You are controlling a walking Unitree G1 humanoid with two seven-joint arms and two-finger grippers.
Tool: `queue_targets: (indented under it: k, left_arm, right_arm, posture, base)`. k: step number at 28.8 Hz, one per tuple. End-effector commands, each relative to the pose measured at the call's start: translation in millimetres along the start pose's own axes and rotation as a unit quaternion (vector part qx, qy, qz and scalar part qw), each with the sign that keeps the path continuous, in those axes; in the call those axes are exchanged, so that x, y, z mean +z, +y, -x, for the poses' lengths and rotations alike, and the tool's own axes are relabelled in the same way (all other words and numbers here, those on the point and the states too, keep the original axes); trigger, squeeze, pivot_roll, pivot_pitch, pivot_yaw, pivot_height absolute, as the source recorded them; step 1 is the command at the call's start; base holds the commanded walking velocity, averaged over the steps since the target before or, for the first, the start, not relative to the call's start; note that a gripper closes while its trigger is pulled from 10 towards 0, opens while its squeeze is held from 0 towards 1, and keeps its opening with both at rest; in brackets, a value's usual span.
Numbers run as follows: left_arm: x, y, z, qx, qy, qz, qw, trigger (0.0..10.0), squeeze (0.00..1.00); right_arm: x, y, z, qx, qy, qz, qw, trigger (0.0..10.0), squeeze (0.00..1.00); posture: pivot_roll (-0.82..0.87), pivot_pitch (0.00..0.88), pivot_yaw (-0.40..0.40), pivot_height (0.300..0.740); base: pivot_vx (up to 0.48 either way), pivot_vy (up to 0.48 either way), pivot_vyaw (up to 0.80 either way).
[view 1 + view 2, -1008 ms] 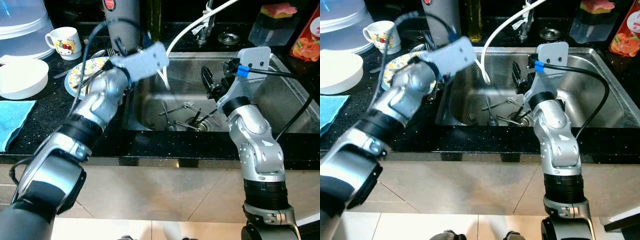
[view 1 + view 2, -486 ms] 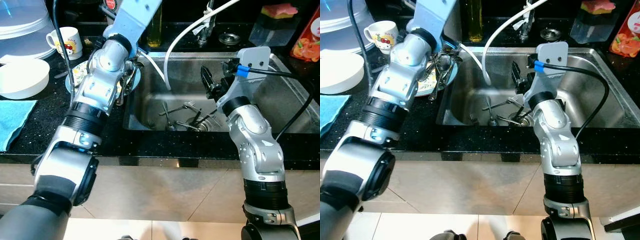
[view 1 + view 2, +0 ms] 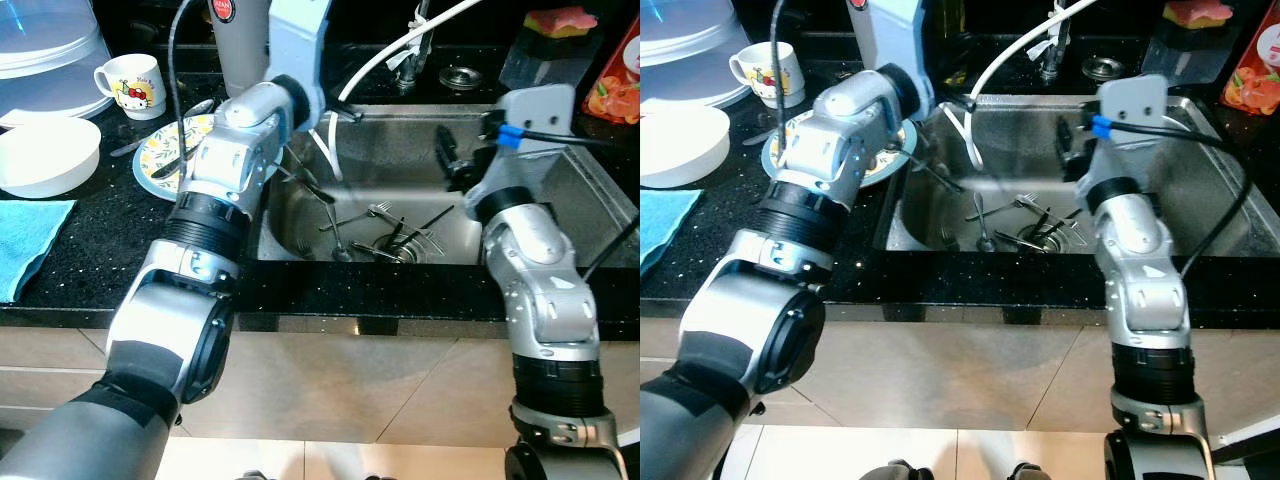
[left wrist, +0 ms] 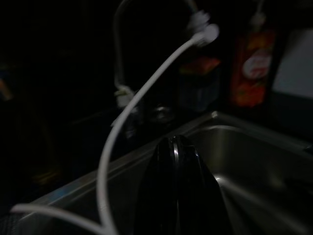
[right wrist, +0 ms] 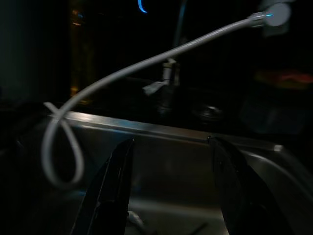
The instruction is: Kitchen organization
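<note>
Several forks and spoons (image 3: 385,235) lie around the drain of the steel sink (image 3: 580,205). A patterned plate (image 3: 165,150) with a utensil (image 3: 190,108) resting on it sits on the black counter left of the sink. My left gripper (image 3: 310,188) hangs over the sink's left side, above the cutlery. Its fingers (image 4: 177,186) are pressed together, with nothing visible between them. My right gripper (image 3: 450,165) hovers over the sink's right half with its fingers (image 5: 115,186) spread apart and empty.
A white hose (image 3: 400,45) loops from the tap into the sink between the arms. A cartoon mug (image 3: 130,78), a white bowl (image 3: 45,155) and a blue cloth (image 3: 25,240) sit at the left. A sponge holder (image 3: 555,40) stands at the back right.
My left arm swung from over the plate to the sink's left side. My right arm shifted a little to the right and stayed open.
</note>
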State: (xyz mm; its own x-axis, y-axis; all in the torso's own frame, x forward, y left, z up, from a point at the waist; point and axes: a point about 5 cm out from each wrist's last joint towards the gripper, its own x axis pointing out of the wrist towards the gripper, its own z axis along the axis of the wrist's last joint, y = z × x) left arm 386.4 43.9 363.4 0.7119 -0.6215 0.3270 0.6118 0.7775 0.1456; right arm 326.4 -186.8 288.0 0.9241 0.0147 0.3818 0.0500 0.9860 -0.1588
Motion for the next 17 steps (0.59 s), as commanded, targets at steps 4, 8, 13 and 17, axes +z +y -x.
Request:
queue_targets:
  k: [4, 8, 13, 17]
  left_arm:
    - [6.2, -8.9, -6.5, -0.026, -0.023, 0.030, 0.999, 10.0, 0.00]
    - [-6.9, -16.0, -8.6, -0.054, 0.015, 0.059, 0.997, 10.0, 0.00]
    - [-32.9, -20.0, -7.4, -0.046, 0.057, 0.089, 0.993, 10.0, 0.00]
    - [-33.0, -19.7, -7.7, -0.047, 0.051, 0.120, 0.990, 10.0, 0.00]
  right_arm:
    - [2.9, -13.8, 5.0, -0.025, -0.004, 0.015, 1.000, 10.0, 0.00]
    - [2.8, -13.0, 5.5, -0.013, -0.002, 0.020, 1.000, 10.0, 0.00]
    - [-0.7, 0.5, 6.1, 0.031, 0.008, 0.041, 0.999, 10.0, 0.00]
    - [-1.8, 2.9, 6.5, 0.034, 0.010, 0.037, 0.999, 10.0, 0.00]
  posture:
    - [0.02, 0.099, 0.060, 0.740]
    - [0.03, 0.094, 0.059, 0.740]
    - [0.02, 0.085, 0.059, 0.740]
    - [0.02, 0.082, 0.059, 0.740]
  base:
    - [0.000, 0.000, 0.00]
    - [0.000, 0.000, 0.00]
    - [0.000, 0.000, 0.00]
    - [0.000, 0.000, 0.00]
